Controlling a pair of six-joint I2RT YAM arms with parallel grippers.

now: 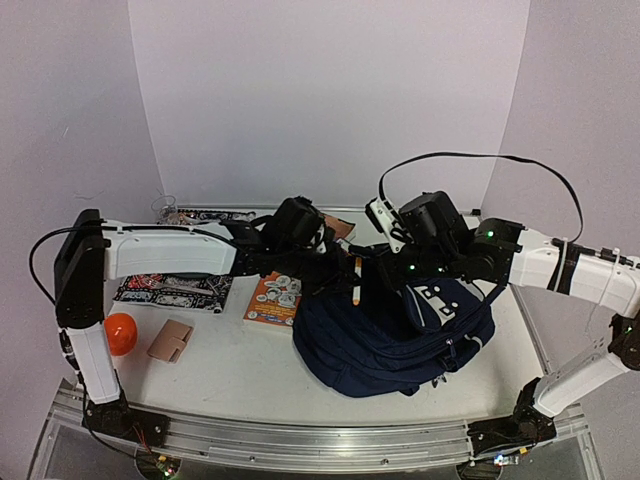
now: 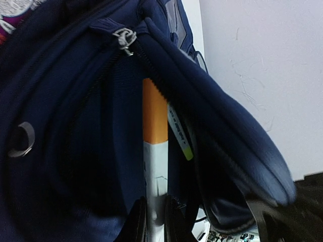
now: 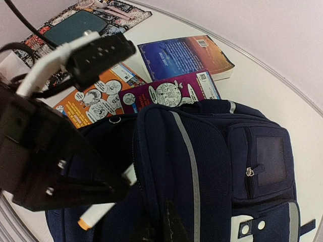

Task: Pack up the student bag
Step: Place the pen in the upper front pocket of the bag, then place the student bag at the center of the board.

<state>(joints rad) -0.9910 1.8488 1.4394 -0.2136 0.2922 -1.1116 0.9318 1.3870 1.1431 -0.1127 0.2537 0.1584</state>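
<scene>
Student bag [image 1: 390, 340] interior dark, marker [image 2: 154, 151] base hidden between left fingers [image 2: 174, 224]

Counter [image 1: 230, 375]: white, metal rail [image 1: 300, 440] along its near edge.
Right of middle: student bag [image 1: 390, 345], navy, slumped.
Near left: orange ball [image 1: 120, 333], with tan pouch [image 1: 170, 340] near it.
Left of bag: orange book [image 1: 273, 300], then patterned mat [image 1: 172, 290].
Back: patterned mat [image 1: 205, 215], sunset-cover book [image 3: 186, 55], purple book [image 3: 171, 93].

Shows navy backpack [image 1: 390, 335] on white table [image 1: 240, 385], orange-and-white marker [image 1: 357, 280] at its opening; left of it, orange book [image 1: 273, 299], tan pouch [image 1: 170, 340], orange ball [image 1: 120, 333].
</scene>
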